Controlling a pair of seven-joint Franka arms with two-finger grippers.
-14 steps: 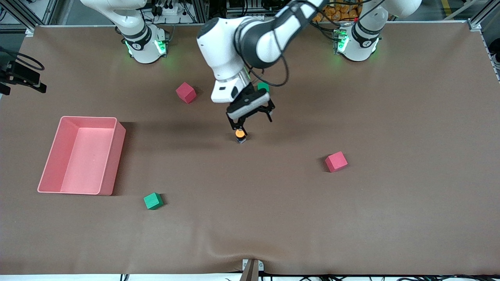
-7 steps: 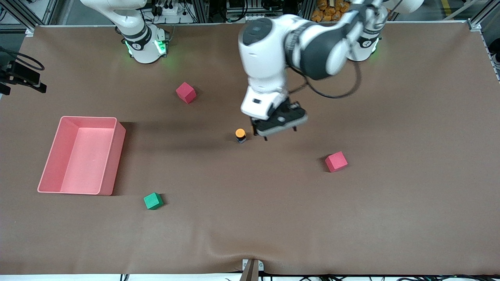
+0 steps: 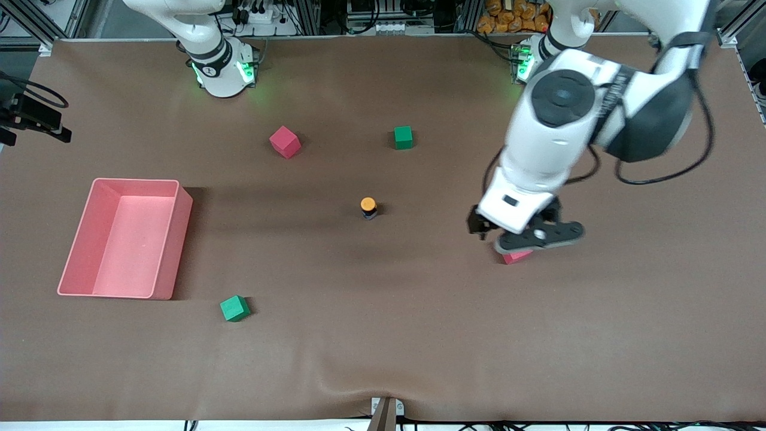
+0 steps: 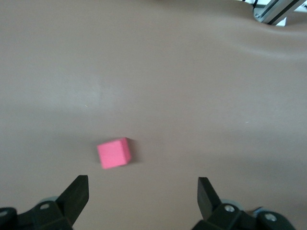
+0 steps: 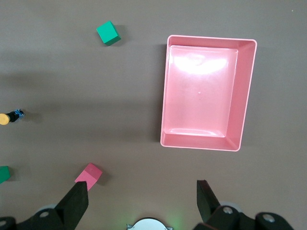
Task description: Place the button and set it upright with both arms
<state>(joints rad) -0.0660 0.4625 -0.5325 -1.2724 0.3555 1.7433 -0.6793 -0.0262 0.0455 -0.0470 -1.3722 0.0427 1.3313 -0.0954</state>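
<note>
1. I see the button (image 3: 368, 208) standing upright near the middle of the tabletop (image 3: 383, 335), orange cap on top, nothing touching it. On my reading the placing and uprighting are done.
2. My left tool (image 3: 523, 234) hangs over a red cube (image 3: 516, 257) toward the left arm's end of the tabletop, at about 4 o'clock from the button and well apart from it. In the left wrist view its fingers (image 4: 76, 194) stand wide apart with nothing between them, and the red cube lies below.
3. My right tool (image 5: 141, 201) waits high over its own end of the tabletop, fingers spread and empty; its wrist view looks down on the pink bin (image 5: 206, 93).
4. The other cubes sit clear of the button: a green cube (image 3: 403, 137) at about 1 o'clock from it, another red cube (image 3: 285, 142) at 10 o'clock and another green cube (image 3: 234, 308) at 8 o'clock.
5. What is left, I judge, is only taking the left arm clear and home.
</note>
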